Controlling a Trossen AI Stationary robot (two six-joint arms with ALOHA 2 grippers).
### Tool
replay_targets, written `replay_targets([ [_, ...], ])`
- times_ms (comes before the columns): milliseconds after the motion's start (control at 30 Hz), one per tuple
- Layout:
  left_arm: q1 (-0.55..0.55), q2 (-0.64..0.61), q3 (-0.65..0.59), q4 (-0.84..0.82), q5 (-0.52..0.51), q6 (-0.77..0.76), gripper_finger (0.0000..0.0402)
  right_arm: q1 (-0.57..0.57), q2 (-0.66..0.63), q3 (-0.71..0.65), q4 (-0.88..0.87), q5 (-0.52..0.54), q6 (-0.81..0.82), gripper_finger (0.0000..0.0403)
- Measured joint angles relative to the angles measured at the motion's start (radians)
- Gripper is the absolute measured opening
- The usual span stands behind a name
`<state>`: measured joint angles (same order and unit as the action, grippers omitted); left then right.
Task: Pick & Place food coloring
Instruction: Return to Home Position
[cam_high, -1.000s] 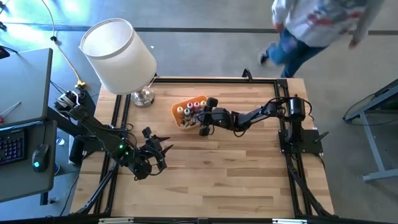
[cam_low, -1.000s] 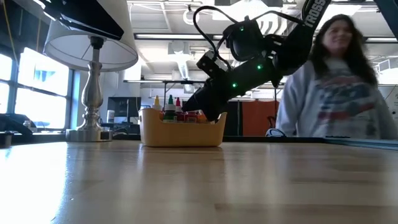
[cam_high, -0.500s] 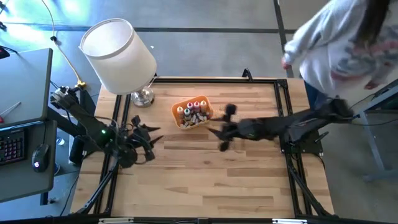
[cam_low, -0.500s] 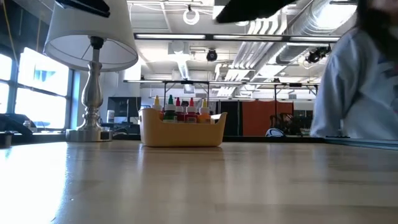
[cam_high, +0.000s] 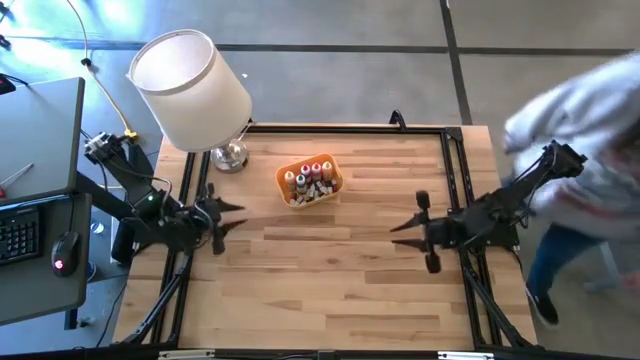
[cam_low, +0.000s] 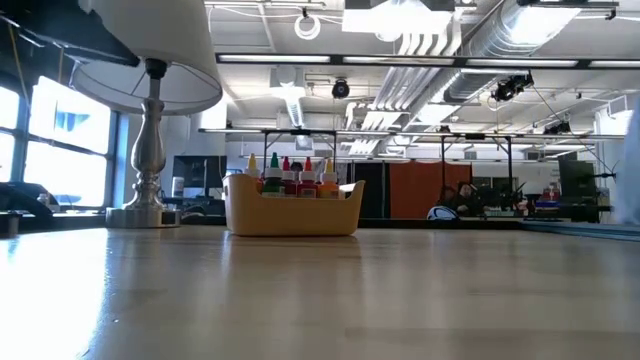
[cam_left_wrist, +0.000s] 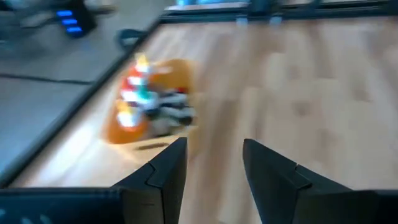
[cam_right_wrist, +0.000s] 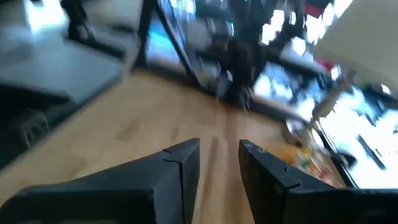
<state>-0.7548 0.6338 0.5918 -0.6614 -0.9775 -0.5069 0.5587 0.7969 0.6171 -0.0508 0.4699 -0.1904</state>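
The food coloring bottles (cam_high: 311, 175) stand upright, packed together in an orange tray (cam_high: 283, 187) at the far middle of the table. The low view shows their coloured caps (cam_low: 290, 172) above the tray wall (cam_low: 292, 212). My left gripper (cam_high: 224, 214) hovers near the table's left edge, pointing at the tray, open with nothing between its fingers (cam_left_wrist: 214, 165). My right gripper (cam_high: 403, 226) hovers near the right edge, pointing left, with a narrow gap between its fingers (cam_right_wrist: 219, 158) and nothing in it. Only my left gripper shows in the low view.
A table lamp with a white shade (cam_high: 190, 88) stands on its metal base (cam_high: 231, 155) at the far left corner, beside the tray. A person in a grey top (cam_high: 590, 110) is just past the right edge. Bare wood lies between the grippers and toward the near edge.
My right gripper has drawn back from the tray toward the table's right edge, rising and tipping toward level. My left gripper has pulled back toward the left edge. The tray and bottles have stayed put. The person has moved along the table's right side.
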Motion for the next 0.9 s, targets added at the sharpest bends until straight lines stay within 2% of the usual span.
replay_targets([
  [167,-0.012,-0.141,-0.097,0.194,0.127,0.191,0.0153,0.004,-0.203,-0.266,0.289,-0.08,-0.018,0.0101],
  [300,-0.011,-0.266,-0.192,0.375,0.202,0.373,0.0153,0.003,-0.349,-0.426,0.423,-0.168,-0.019,0.0101],
  [400,-0.011,-0.365,-0.256,0.428,0.229,0.427,0.0153,0.003,-0.439,-0.514,0.468,-0.224,-0.019,0.0101],
  [633,-0.011,-0.634,-0.353,0.33,0.214,0.436,0.0153,0.002,-0.587,-0.592,0.466,-0.238,-0.086,0.0101],
  [700,-0.01,-0.625,-0.362,0.324,0.199,0.438,0.0153,0.002,-0.61,-0.597,0.459,-0.244,-0.114,0.01],
  [767,-0.011,-0.625,-0.363,0.318,0.242,0.44,0.0153,0.002,-0.625,-0.6,0.421,-0.238,-0.131,0.01],
  [900,-0.011,-0.622,-0.362,0.328,0.254,0.435,0.0153,0.002,-0.635,-0.601,0.362,-0.178,-0.129,0.0101],
])
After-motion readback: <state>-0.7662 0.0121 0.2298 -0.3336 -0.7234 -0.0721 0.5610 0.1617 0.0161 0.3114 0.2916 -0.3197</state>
